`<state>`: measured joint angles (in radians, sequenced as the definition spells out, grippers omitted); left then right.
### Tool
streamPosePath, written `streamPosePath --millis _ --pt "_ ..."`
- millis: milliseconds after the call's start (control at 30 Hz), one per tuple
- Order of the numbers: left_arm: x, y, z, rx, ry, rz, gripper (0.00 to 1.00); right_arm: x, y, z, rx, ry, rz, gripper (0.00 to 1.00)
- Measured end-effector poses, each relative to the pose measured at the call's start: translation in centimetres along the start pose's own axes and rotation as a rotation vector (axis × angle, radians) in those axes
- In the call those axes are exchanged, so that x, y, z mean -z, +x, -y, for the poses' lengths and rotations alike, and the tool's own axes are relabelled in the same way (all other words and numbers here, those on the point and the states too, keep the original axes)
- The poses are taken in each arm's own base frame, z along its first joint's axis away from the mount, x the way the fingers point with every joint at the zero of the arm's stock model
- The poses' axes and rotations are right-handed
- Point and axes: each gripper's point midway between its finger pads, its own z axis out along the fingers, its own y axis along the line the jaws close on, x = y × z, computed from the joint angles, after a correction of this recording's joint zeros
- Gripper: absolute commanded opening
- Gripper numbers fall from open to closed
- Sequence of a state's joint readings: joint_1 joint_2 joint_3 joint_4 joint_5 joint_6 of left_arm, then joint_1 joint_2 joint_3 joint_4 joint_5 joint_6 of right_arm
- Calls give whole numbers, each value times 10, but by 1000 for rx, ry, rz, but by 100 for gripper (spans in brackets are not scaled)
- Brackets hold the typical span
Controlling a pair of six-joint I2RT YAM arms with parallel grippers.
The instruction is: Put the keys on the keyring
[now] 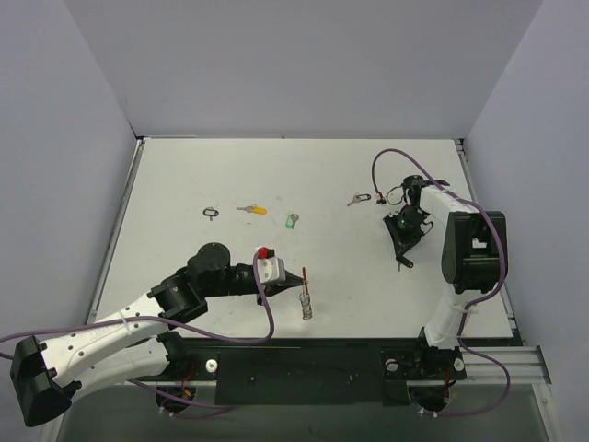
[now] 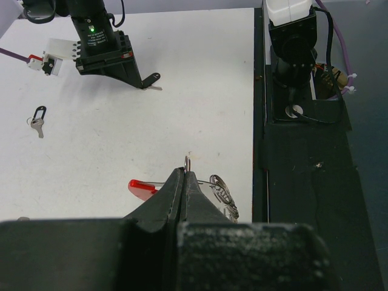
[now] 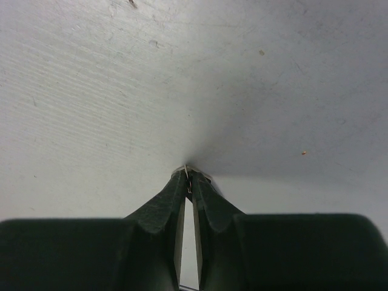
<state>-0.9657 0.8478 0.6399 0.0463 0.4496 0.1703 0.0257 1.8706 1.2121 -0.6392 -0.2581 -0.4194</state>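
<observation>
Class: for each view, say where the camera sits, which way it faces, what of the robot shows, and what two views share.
Top external: above and behind the bases, looking down at the table; left arm and right arm both show.
Left wrist: on the left arm, facing across the table at the right gripper; left gripper pinches the keyring.
Right wrist: pointing down at bare tabletop; its own fingers are slightly open around a small silver piece.
Shared: top external and left wrist both show the keyring.

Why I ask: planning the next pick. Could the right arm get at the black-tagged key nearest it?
Probably yes: the black-tagged key lies on bare table close to the right gripper, nothing between. And its jaws are now slightly open, holding nothing.
</observation>
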Motion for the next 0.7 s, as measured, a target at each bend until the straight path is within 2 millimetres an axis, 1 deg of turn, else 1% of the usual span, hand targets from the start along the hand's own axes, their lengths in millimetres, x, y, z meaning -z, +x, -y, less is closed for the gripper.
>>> streamPosePath --millis 100,233,433,533,700 --pt "0 0 0 0 0 0 0 0 0 0 0 0 0 9" --pt "0 0 0 0 0 0 0 0 0 0 -1 0 0 9" --pt "0 1 0 1 0 -2 0 0 1 1 -5 1 1 6" --pt "0 1 0 1 1 -3 0 0 1 1 -5 1 1 0" --pt "0 1 0 2 1 -4 0 0 1 1 -5 0 -1 0"
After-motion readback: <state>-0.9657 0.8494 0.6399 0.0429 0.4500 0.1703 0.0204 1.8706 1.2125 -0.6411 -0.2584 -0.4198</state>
